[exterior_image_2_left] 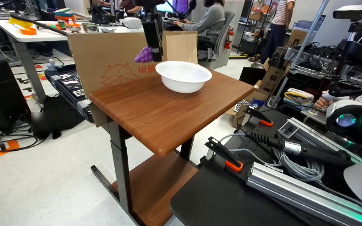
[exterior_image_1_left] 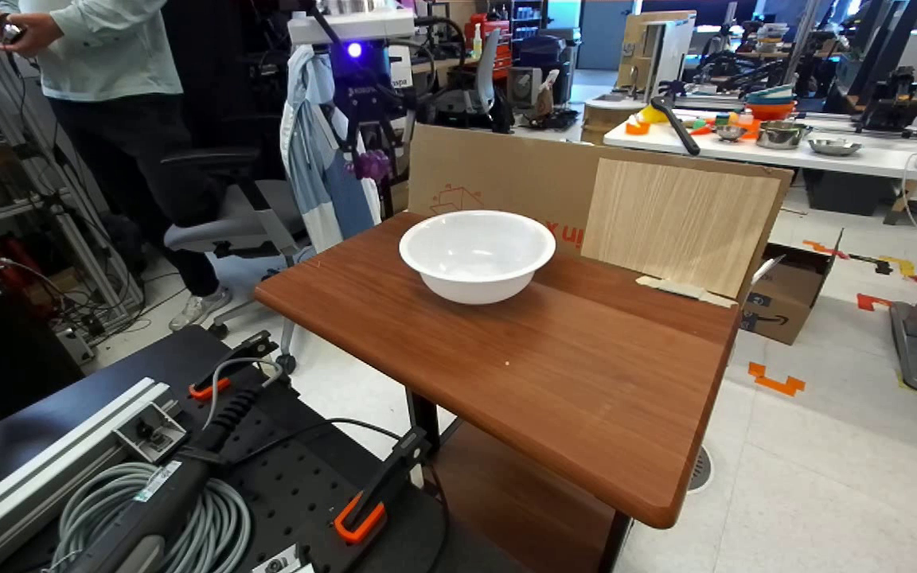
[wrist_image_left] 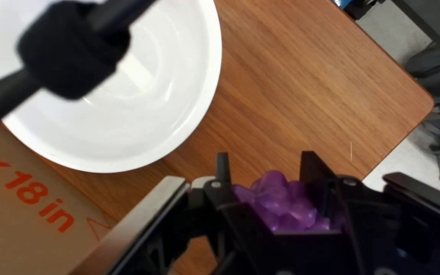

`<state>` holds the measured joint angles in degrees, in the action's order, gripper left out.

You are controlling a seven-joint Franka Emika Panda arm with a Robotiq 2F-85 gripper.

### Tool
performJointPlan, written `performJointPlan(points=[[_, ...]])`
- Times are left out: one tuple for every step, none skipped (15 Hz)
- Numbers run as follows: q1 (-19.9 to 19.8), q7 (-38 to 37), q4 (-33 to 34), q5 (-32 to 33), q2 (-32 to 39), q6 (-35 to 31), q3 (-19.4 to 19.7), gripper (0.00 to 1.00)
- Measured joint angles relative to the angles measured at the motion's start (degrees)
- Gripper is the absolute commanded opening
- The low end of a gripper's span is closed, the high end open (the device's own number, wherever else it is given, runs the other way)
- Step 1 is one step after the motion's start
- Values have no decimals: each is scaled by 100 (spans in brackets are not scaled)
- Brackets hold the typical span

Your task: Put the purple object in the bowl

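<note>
The purple object (exterior_image_1_left: 372,165) is a lumpy cluster like a bunch of grapes. It also shows in an exterior view (exterior_image_2_left: 144,55) and in the wrist view (wrist_image_left: 277,204). My gripper (wrist_image_left: 266,168) is shut on it, with one finger on each side. The gripper holds it in the air above table height, seen in both exterior views (exterior_image_1_left: 371,171) (exterior_image_2_left: 157,58). The wide white bowl (exterior_image_1_left: 477,255) stands upright on the brown table, also seen in an exterior view (exterior_image_2_left: 182,80). In the wrist view the bowl (wrist_image_left: 189,126) lies at upper left, apart from the fingers.
The brown table (exterior_image_1_left: 554,374) carries the bowl. A cardboard sheet (exterior_image_2_left: 105,56) stands upright along one table edge, with a light wooden panel (exterior_image_1_left: 677,223) against it. A black bench (exterior_image_2_left: 218,194) with clamps and cables stands nearby. A dark blurred bar (wrist_image_left: 71,49) crosses the wrist view.
</note>
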<state>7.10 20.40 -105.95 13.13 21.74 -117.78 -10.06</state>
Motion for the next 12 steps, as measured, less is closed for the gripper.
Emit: performJointPlan(points=[[-96,0,-211,-51,-225,-120,38,25],[-195,3,-402,-114,-419,-208,91,25],[-300,9,-570,-175,-580,-286,146,25],[-405,33,-729,-252,-722,-350,209,25],[-501,67,-866,-333,-834,-401,275,25],[-592,114,-990,-407,-921,-461,339,25],[-674,175,-1096,-483,-980,-505,403,25],[-752,242,-1185,-564,-1019,-539,466,25],[-826,314,-1258,-649,-1039,-581,528,25],[-896,393,-1314,-743,-1042,-599,588,25],[-966,474,-1359,-841,-1042,-600,646,25],[-1034,539,-1396,-927,-1039,-600,704,25]])
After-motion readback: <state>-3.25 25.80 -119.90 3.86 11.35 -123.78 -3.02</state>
